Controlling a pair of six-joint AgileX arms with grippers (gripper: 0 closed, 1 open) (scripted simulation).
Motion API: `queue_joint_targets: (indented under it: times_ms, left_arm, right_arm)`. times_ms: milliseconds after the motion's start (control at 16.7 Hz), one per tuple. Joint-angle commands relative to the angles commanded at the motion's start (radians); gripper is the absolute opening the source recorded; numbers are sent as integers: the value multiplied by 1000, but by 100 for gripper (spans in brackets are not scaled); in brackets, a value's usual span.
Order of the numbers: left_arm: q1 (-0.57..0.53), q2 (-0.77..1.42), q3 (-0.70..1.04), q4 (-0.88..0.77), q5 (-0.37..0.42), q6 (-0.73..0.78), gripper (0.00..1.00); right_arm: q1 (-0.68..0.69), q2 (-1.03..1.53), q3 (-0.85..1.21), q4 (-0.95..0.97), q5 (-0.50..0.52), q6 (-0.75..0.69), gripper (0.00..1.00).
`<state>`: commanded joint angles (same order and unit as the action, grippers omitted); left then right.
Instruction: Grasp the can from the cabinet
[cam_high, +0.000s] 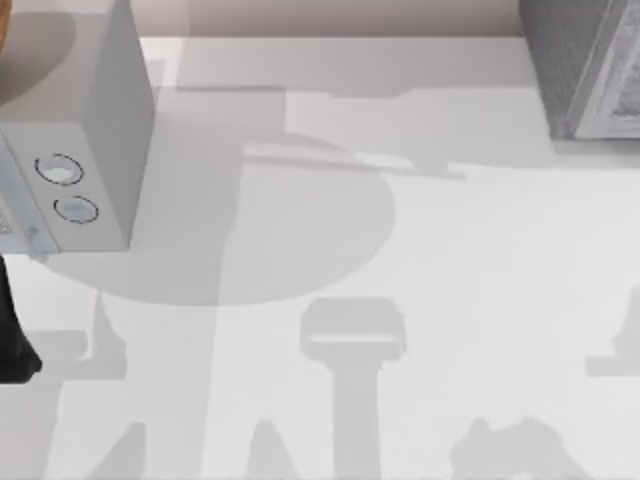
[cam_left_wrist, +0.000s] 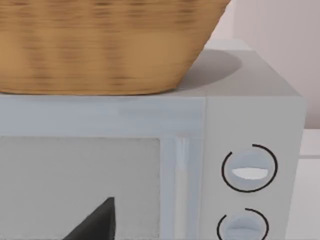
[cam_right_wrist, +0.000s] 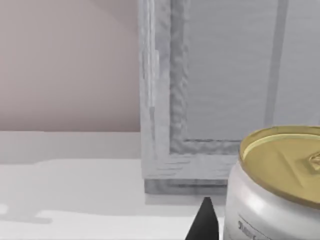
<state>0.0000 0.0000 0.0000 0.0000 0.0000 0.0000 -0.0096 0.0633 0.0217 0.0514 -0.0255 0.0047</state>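
Note:
The can (cam_right_wrist: 272, 185), silver with a gold lid, stands upright very close in the right wrist view. It is in front of the grey cabinet (cam_right_wrist: 165, 100), whose frame rises just behind it. A black part of my right gripper (cam_right_wrist: 204, 225) shows right beside the can's side; I cannot tell whether it touches. The cabinet (cam_high: 585, 70) sits at the table's far right corner. My left arm (cam_high: 12, 330) is at the table's left edge, and a black part of my left gripper (cam_left_wrist: 97, 222) faces a microwave door.
A white microwave (cam_high: 75, 150) with two round knobs stands at the far left, and a wicker basket (cam_left_wrist: 100, 45) rests on top of it. Arm shadows fall across the white table (cam_high: 450, 300).

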Motion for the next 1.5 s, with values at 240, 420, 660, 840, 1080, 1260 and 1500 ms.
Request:
queue_joint_targets:
  times_ms: [240, 420, 660, 840, 1080, 1260, 1500]
  left_arm:
    - [0, 0, 0, 0, 0, 0, 100]
    - [0, 0, 0, 0, 0, 0, 100]
    - [0, 0, 0, 0, 0, 0, 100]
    - [0, 0, 0, 0, 0, 0, 100]
    - [0, 0, 0, 0, 0, 0, 100]
    - [0, 0, 0, 0, 0, 0, 100]
    - [0, 0, 0, 0, 0, 0, 100]
  right_arm:
    - [-40, 213, 69, 172, -95, 8, 0]
    - [-82, 457, 140, 355, -207, 15, 0]
    - [-151, 848, 248, 638, -397, 23, 0]
    - [-207, 1162, 335, 862, -557, 27, 0]
    - [-282, 1566, 449, 1148, -773, 30, 0]
    - [-334, 1833, 526, 1336, -919, 30, 0]
    - [-390, 2102, 602, 1523, -1069, 28, 0]
